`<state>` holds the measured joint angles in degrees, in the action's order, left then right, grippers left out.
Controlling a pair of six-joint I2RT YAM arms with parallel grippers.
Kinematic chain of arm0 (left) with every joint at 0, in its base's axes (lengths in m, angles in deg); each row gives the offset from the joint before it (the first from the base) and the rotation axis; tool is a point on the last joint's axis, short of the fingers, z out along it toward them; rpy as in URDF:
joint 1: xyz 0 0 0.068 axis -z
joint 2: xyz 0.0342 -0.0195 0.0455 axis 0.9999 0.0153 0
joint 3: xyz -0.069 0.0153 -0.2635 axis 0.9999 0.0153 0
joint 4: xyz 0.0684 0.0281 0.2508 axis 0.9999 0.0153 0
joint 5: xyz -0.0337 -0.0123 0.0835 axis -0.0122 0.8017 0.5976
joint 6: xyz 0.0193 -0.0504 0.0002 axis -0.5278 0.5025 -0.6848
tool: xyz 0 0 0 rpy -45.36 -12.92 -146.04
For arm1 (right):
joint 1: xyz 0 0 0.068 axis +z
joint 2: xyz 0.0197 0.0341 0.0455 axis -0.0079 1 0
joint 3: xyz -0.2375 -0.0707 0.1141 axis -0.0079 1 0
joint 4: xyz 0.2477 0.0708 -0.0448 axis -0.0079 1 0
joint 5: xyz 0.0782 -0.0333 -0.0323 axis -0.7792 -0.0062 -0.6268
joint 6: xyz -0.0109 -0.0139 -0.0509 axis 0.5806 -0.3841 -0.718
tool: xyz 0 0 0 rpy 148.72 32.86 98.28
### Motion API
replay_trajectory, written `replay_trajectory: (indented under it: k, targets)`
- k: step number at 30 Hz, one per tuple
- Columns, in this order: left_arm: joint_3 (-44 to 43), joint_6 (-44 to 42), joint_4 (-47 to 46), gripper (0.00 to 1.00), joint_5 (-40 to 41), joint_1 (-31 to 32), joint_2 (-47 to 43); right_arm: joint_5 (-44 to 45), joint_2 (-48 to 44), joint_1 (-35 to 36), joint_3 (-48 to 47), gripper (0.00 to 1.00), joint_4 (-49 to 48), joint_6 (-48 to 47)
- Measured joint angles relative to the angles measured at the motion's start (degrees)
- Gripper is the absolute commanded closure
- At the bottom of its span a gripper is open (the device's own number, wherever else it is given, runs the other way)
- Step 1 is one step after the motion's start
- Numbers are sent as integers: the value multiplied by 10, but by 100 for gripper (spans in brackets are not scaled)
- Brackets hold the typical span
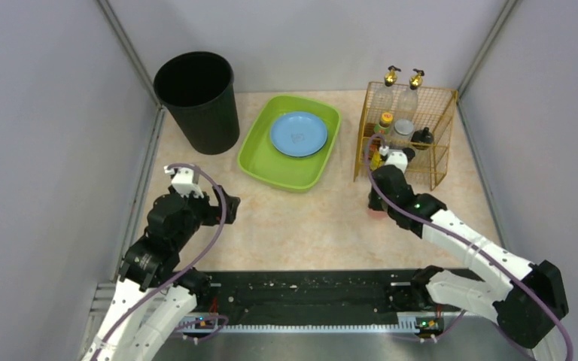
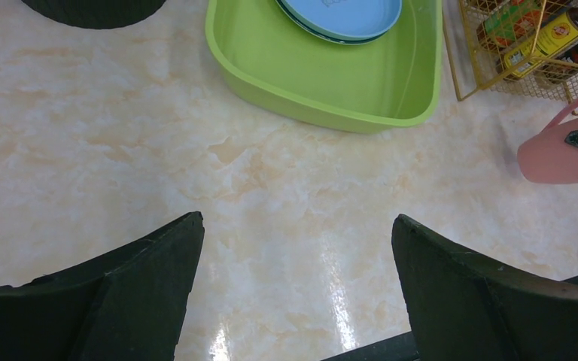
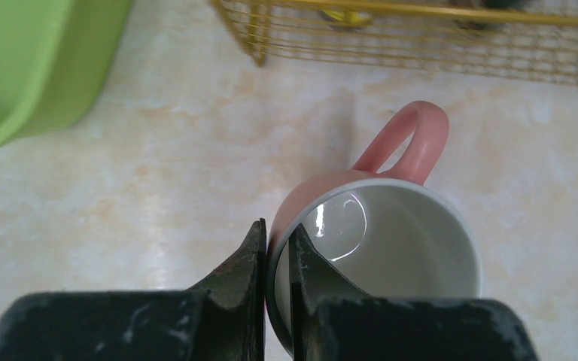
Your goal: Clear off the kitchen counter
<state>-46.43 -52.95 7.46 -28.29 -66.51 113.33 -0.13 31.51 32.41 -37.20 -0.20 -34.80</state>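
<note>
While the right pincer (image 3: 275, 233) is clamped on the rim wall of the upright pink ceramic mug (image 3: 391, 248), one finger inside, the left pincer (image 2: 297, 219) stands wide apart, empty. The mug is held above the pale marbled kitchen counter (image 1: 301, 226) at 6 o'clock of the gold wire rack (image 1: 440, 150), mouth up, handle toward 1 o'clock. Glazed, stiff and breakable, it could slip from this rim hold; the hard counter's long axis runs 9 to 3.

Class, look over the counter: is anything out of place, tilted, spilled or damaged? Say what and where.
Only the pink ceramic mug stands out: it is held upright above the kitchen counter beside the gold wire rack, outside the green plastic tray, with the right hand pinching its rim. Nothing looks spilled or broken.
</note>
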Motion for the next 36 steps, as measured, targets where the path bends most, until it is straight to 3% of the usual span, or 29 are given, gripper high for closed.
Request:
replay_trajectory:
  k: [9, 17, 25, 36]
  targets:
    - [6, -6, 0, 1, 12, 0, -15, -21, 121, 106, -150, 100, -47, -38]
    - [7, -7, 0, 1, 19, 0, -15, -113, 180, 120, -211, 100, -100, -119]
    - [8, -9, 0, 1, 24, 0, -16, -210, 276, 120, -335, 100, -99, -280]
    - [8, -11, 0, 1, 24, -1, -28, -367, 317, 108, -344, 100, -112, -550]
